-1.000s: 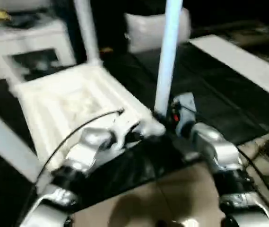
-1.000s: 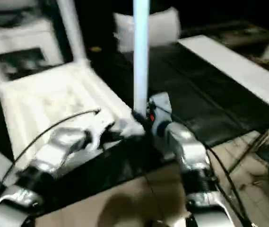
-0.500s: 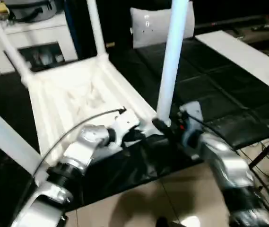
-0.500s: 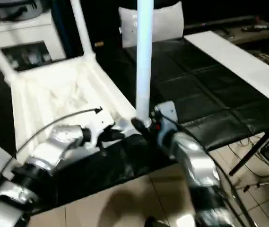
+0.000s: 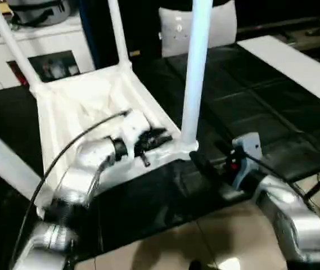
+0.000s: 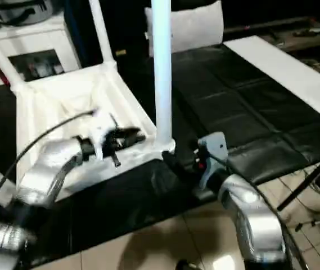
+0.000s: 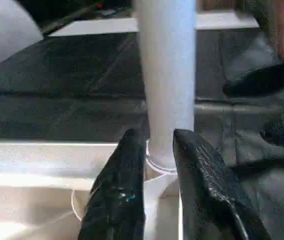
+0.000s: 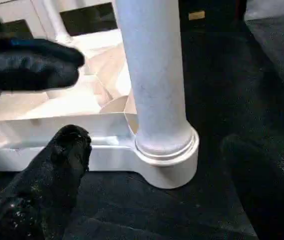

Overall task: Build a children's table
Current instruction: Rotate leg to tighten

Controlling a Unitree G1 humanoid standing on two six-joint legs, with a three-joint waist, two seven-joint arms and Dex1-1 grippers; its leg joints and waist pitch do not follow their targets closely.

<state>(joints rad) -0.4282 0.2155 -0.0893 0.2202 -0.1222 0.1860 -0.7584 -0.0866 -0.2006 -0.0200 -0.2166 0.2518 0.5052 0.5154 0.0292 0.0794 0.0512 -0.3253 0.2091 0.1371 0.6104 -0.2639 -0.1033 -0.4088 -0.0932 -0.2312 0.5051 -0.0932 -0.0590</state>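
We note one black padded table [image 5: 249, 95] carrying one white top [image 5: 86, 107], lying ribbed underside up. Four legs counted: three at the other corners [image 5: 118, 34] [image 5: 8, 42] [image 5: 2, 163], and the nearest leg [image 5: 193, 73] upright in its corner socket. Two end effectors: the left end effector [image 5: 151, 140] sits over the rim beside that socket, fingers slightly parted, gripping nothing; the right end effector [image 5: 202, 163] is just beside the socket, spread wide and empty. We judge leg fitting done; next comes backing clear, then turning the assembly upright.
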